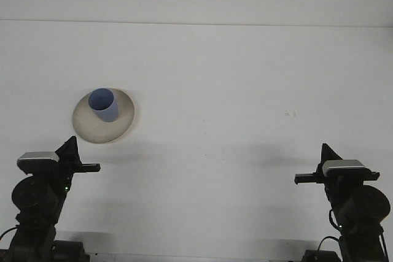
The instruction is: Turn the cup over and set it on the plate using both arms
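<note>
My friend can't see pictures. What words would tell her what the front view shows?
A blue cup stands open side up on a round beige plate on a white table, left of centre. Two black robot arms wait at the near edge, the left arm just below the plate and the right arm far off to the right.
</note>
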You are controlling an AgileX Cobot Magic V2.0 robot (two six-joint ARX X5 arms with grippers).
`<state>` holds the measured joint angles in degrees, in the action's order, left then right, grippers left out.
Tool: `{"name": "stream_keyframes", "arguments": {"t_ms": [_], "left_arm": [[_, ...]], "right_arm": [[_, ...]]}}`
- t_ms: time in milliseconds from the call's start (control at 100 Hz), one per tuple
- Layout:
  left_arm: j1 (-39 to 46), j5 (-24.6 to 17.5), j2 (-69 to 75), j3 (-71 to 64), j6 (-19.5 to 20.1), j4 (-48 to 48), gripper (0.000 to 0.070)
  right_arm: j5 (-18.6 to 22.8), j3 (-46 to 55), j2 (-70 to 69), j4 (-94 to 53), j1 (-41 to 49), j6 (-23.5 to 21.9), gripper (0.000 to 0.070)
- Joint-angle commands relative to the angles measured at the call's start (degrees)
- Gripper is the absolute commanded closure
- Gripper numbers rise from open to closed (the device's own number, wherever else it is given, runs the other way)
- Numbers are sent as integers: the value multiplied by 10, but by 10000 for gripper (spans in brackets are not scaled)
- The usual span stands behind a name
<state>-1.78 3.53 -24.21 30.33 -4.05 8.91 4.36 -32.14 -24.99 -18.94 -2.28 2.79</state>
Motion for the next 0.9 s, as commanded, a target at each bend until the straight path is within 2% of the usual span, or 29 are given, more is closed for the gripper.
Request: {"name": "stream_keyframes", "arguments": {"t_ms": [0,190,380,620,890], "left_arm": [[-1,-1,7,-5,17,-42,689],[-1,-40,59,-82,24,-139,689],[-1,-41,136,-177,32,-193,689],[-1,-55,243,-257,33,-198,689],[-2,-57,240,-292,32,-229,689]], "right_arm": [[1,-7,-1,6,1,1,700],[1,-7,-1,6,1,0,700],[1,-7,-1,6,1,0,700],[1,-7,-1,6,1,0,700],[1,-7,-1,10,1,0,700]]}}
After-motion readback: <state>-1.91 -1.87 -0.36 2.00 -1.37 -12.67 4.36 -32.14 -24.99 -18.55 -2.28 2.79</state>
